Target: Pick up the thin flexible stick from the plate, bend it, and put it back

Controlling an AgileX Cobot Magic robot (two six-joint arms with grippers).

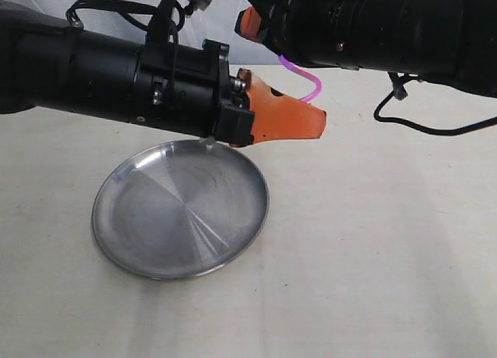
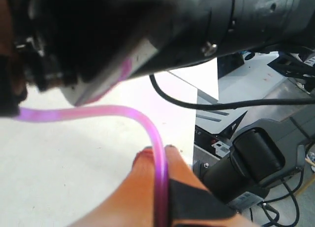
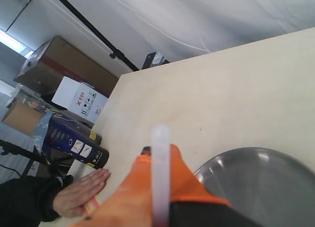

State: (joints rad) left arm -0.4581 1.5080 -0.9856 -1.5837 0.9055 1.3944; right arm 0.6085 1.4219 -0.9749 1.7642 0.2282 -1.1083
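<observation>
Bright, even light; soft glare on the plate [image 1: 180,218]; blurred close-up wrist views

The thin pink stick [image 1: 309,77] is up in the air, bent into a curve. One end is pinched in the left gripper [image 1: 312,119]. The other end is pinched in the right gripper [image 1: 252,24], and its tip looks whitish. The round, shiny grey plate [image 1: 178,218] lies flat, lower down.
</observation>
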